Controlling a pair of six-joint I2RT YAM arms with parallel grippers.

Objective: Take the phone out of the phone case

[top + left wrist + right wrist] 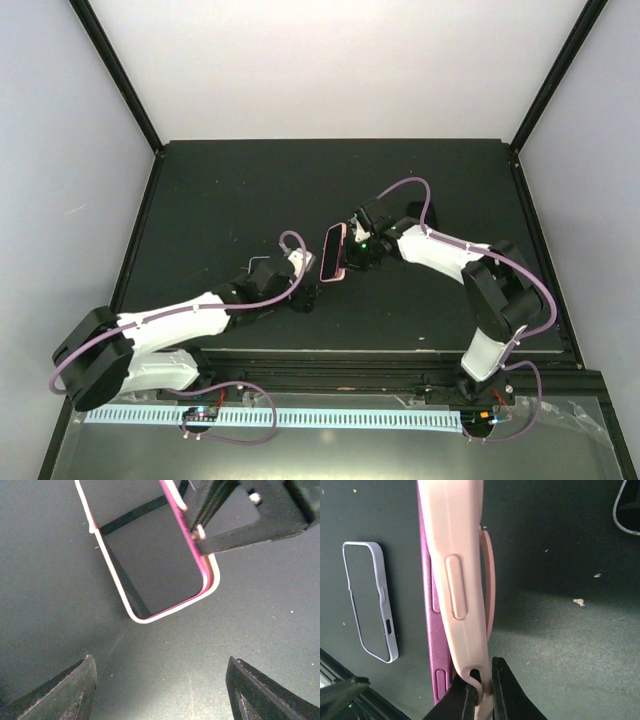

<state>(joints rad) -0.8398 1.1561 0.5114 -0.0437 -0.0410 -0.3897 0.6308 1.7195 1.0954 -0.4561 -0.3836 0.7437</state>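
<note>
Left wrist view: start from the near edge, where your own two fingers (70,690) frame the picture.
Left gripper (161,662): the jaws stand wide apart with nothing between them but bare table (275,630).
Phone case (216,580): it lies straight ahead of that open gap and apart from both fingers. Its rounded short end points back at you, and it is held up off the table on one long edge.
Phone (155,555): it is partly out of the phone case, its dark screen turned toward your left camera and a magenta edge standing clear of the pale rim. I judge it not yet fully out.
Long axis: in the top view the phone case runs near to far, leaning only slightly, so its near end is the part closest to the left gripper.
Right gripper (482,690): it is on the far right side of the phone case, pinched tight on the salmon rim of one long side.
Nearer arm: the right one already has the phone case. The left is the free one, just short of the near end.
Coming move: it turns on that gap. You would likely bring the left jaws forward along the long axis to take the phone, not the rim.
</note>
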